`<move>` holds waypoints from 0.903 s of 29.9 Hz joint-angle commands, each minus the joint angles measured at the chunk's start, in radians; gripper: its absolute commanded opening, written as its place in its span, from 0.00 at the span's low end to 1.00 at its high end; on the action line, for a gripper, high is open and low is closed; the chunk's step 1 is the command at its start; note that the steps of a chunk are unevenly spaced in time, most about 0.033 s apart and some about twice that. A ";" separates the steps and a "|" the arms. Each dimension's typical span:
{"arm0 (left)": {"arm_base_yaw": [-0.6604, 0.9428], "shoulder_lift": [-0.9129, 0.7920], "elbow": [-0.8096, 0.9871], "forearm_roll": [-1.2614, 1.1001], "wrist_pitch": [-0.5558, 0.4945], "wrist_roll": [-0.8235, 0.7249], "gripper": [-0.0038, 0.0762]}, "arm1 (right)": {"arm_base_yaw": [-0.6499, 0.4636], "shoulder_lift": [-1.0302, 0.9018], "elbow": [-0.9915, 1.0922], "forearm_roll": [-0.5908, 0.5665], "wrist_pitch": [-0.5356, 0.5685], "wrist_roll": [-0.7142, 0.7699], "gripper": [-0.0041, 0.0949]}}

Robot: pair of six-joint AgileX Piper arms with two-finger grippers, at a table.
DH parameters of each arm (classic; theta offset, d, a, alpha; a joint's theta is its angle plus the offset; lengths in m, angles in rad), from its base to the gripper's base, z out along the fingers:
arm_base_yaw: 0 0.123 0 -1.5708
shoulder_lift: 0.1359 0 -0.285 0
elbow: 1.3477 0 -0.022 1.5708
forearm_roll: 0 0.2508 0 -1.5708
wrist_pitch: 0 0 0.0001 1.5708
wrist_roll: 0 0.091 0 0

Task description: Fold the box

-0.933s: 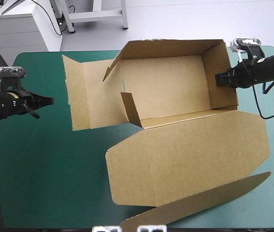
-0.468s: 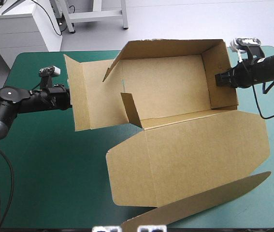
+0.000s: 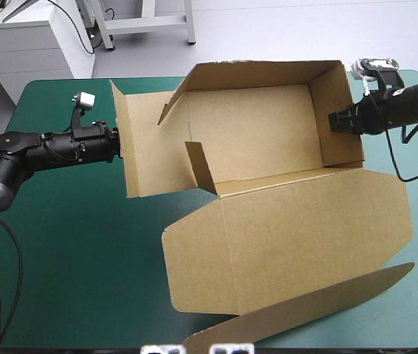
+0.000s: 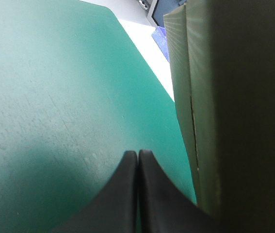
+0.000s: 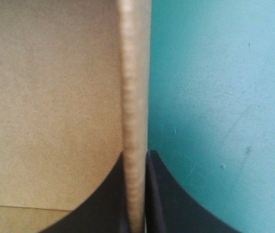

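Observation:
The brown box [image 3: 253,133] stands on the teal-green cover with its far wall and right wall raised. Its lid [image 3: 290,243] lies flat toward the front, and a small inner flap [image 3: 200,166] stands up near the middle. My left gripper [image 3: 120,144] is shut and presses its tip against the outside of the left flap [image 3: 138,147], which is tilted up. In the left wrist view the shut gripper [image 4: 137,154] sits just beside the board [image 4: 234,121]. My right gripper [image 3: 334,122] is shut on the right wall, whose edge [image 5: 135,73] runs between the fingers of the gripper [image 5: 136,158].
The lid's long tuck flap [image 3: 304,306] reaches the table's front edge. A white cabinet [image 3: 24,44] stands beyond the far left corner. The teal-green cover [image 3: 68,243] shows at the front left.
My left arm has swung in from the table's left side to the left flap. That flap has risen a little more upright. The right gripper has not moved.

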 commanded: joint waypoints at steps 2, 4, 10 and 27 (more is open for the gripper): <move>-0.004 -0.039 -0.026 -0.098 0.101 0.004 0.04 | -0.002 -0.048 -0.031 0.057 -0.033 0.027 0.03; -0.006 -0.039 -0.026 -0.107 0.101 -0.001 0.04 | 0.009 -0.048 -0.031 0.028 -0.062 0.052 0.03; -0.044 -0.039 -0.028 -0.108 0.101 -0.001 0.04 | 0.139 -0.048 -0.031 -0.175 -0.152 0.171 0.03; -0.072 -0.039 -0.074 -0.145 0.101 -0.002 0.82 | 0.303 -0.046 -0.031 -0.289 -0.297 0.323 0.03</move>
